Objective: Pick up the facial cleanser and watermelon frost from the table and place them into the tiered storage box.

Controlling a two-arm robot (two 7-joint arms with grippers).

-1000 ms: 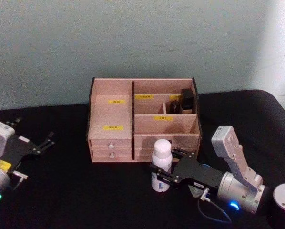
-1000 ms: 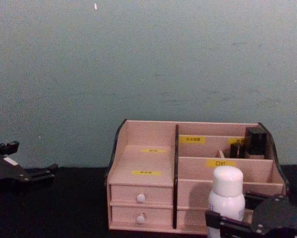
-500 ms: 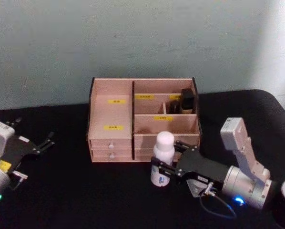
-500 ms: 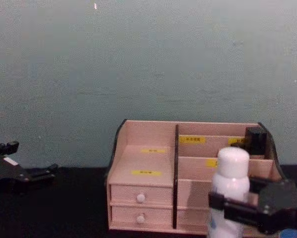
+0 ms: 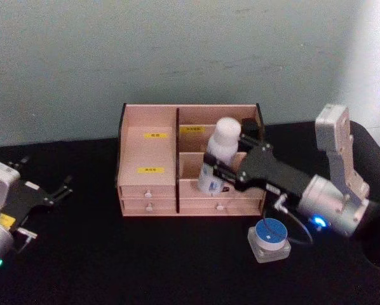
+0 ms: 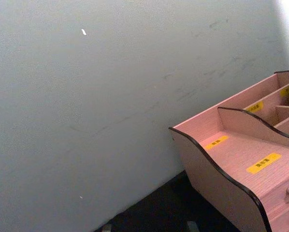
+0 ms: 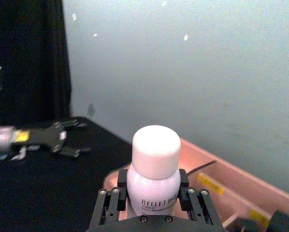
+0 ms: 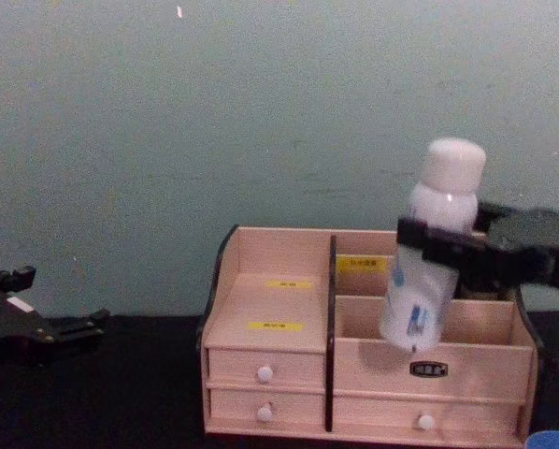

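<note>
My right gripper [image 5: 214,170] is shut on the facial cleanser [image 5: 225,136], a white bottle with a white cap. It holds the bottle off the table, tilted, over the right-hand compartments of the tiered storage box [image 5: 149,159]. In the chest view the facial cleanser [image 8: 420,299] hangs in front of the pink storage box [image 8: 270,318] with the right gripper [image 8: 438,245] clamped round its middle. The right wrist view shows the bottle [image 7: 154,174] between my fingers [image 7: 110,200]. The watermelon frost [image 5: 269,236], a blue-lidded jar in a clear case, sits on the table in front of the box. My left gripper [image 5: 50,194] rests open at the far left.
A black item [image 5: 250,130] stands in the box's back right compartment. The black table [image 5: 114,254] has free room in front of the box and to its left. The left wrist view shows the box's side [image 6: 217,174] and the grey wall.
My right gripper has lifted the facial cleanser off the table and carried it up and back over the box. The blue-lidded jar under the arm has come into sight. The left arm stayed still.
</note>
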